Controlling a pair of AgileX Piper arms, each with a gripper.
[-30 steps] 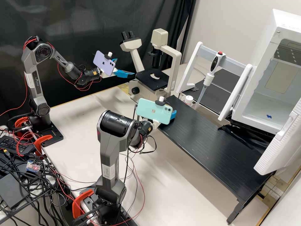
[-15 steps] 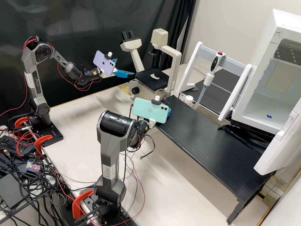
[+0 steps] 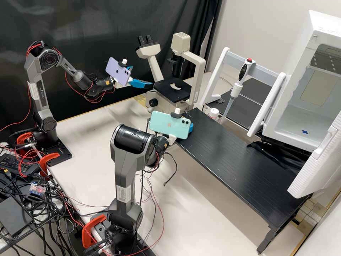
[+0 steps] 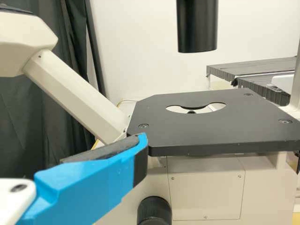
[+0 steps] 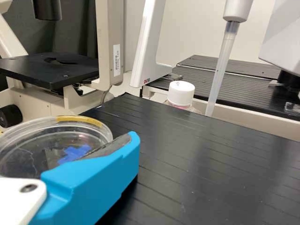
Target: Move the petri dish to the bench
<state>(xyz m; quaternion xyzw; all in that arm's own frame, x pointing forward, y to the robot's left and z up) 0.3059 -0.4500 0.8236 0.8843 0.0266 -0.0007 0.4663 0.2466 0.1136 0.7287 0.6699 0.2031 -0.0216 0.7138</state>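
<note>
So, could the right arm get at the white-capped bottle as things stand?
Probably not for a grasp: its pincer seems taken up by the petri dish. Otherwise, the way across the black bench toward the bottle looks free.

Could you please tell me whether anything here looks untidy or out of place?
Mainly the cables, heaped in a loose tangle, lower left in the high view. Black cloth also lies crumpled below the incubator. I see no spill; the bottle stands upright and capped.

This is a laboratory, with a microscope (image 3: pixel 172 96) and a pipette (image 3: pixel 235 89) on a stand (image 3: pixel 263 67).
</note>
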